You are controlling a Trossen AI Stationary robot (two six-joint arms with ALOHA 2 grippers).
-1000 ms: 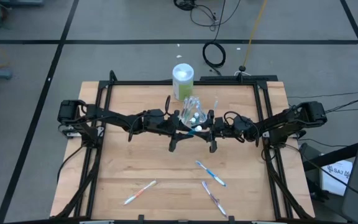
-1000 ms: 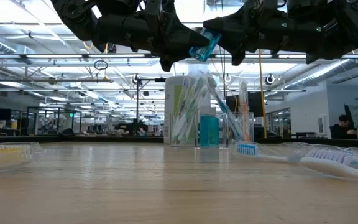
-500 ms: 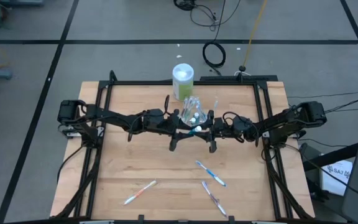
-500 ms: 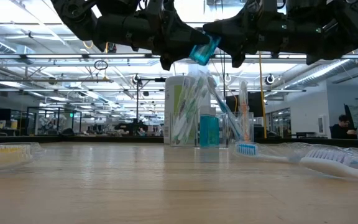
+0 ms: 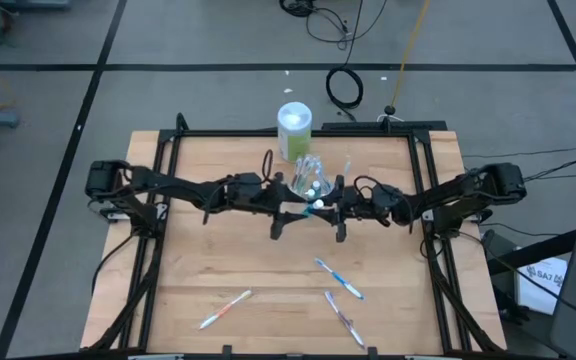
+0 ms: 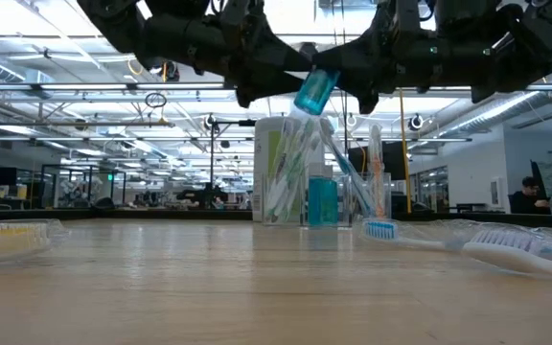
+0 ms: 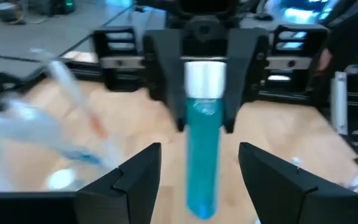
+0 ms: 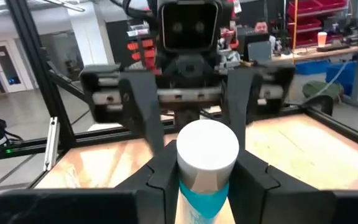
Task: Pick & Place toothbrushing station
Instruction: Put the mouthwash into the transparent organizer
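A small teal tube (image 7: 202, 155) with a white cap hangs in the air over the middle of the table, between my two grippers. My right gripper (image 8: 207, 180) is shut on it. My left gripper (image 7: 197, 162) faces it from the table's left, open, with one finger on each side of the tube's teal body and touching nothing. Behind them, on the table, stands a clear cup (image 5: 309, 176) holding toothbrushes and tubes. My right gripper pinches the tube between its two fingers (image 8: 160, 180) at the top of the teal body, just below the white cap (image 8: 207, 149). It comes roughly level from the table's right. The tube is lifted clear and tilted, its cap end high and its teal tail (image 6: 307, 103) slanting down toward the left gripper.
A white and green canister (image 5: 294, 128) stands at the far edge behind the cup. Loose toothbrushes lie on the near half of the table (image 5: 338, 278) (image 5: 343, 318) (image 5: 225, 309). A black frame (image 5: 168, 150) borders the tabletop.
My left gripper has opened and let go of the tube, staying where it was. The tube, still in the right gripper, has tipped more steeply, its teal tail sinking.
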